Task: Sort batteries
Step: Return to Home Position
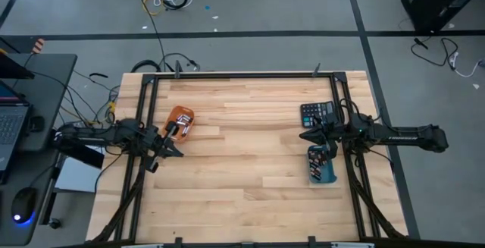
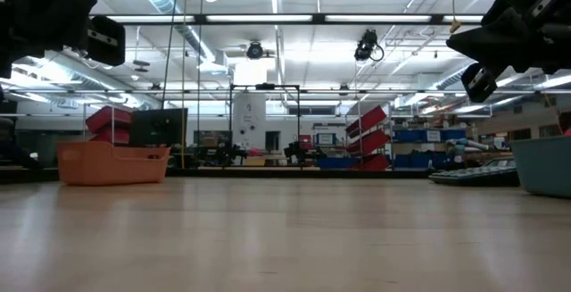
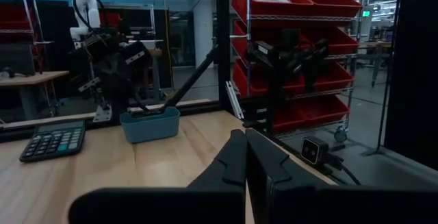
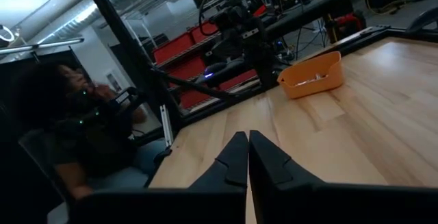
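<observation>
Left hand [image 1: 175, 150] and right hand [image 1: 305, 136] both clenched on nothing, raised over the counter [image 1: 242, 172].
The left hand hangs just beside the orange tray [image 1: 182, 114], which holds silvery batteries [image 1: 179, 130]. Far across the wood, the right hand sits between the black calculator [image 1: 317, 113] and the blue tray [image 1: 324, 174], where dark batteries [image 1: 317, 158] lie.

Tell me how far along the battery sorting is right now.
Done, it seems: silvery batteries lie in the orange tray, dark batteries in the blue tray, and no loose cell shows on the table. In hand: nothing; the left gripper and right gripper are both shut and empty, each raised beside its tray. Left: probably only parking the arms.
</observation>
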{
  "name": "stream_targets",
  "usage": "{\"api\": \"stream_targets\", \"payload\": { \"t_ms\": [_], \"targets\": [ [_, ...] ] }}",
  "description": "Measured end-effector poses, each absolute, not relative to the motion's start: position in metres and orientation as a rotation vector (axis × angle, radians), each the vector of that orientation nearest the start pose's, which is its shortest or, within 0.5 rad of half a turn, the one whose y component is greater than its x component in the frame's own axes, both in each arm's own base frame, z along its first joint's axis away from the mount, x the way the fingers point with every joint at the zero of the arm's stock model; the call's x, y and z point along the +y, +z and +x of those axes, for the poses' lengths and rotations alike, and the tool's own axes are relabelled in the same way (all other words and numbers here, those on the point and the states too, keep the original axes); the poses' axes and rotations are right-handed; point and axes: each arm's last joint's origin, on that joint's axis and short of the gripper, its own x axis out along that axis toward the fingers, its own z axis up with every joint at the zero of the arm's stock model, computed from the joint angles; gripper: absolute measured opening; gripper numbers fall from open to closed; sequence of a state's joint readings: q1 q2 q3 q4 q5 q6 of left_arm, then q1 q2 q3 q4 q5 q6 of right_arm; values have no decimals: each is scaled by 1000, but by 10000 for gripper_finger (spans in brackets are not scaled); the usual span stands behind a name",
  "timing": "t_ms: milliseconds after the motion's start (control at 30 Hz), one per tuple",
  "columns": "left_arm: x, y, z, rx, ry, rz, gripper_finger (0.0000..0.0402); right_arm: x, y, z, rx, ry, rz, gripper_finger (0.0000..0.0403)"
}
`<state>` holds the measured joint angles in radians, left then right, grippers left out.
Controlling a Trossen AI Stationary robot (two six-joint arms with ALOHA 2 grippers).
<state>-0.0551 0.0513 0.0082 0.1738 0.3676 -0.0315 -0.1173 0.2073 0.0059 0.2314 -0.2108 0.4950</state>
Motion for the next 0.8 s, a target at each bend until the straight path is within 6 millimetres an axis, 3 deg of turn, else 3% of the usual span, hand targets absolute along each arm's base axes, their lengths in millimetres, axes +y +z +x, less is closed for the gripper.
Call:
{"api": "stream_targets", "payload": {
  "t_ms": [800],
  "targets": [
    [-16,179,97,-123,-423,-10,0,-7,171,110,-6,99,490,0]
  ]
}}
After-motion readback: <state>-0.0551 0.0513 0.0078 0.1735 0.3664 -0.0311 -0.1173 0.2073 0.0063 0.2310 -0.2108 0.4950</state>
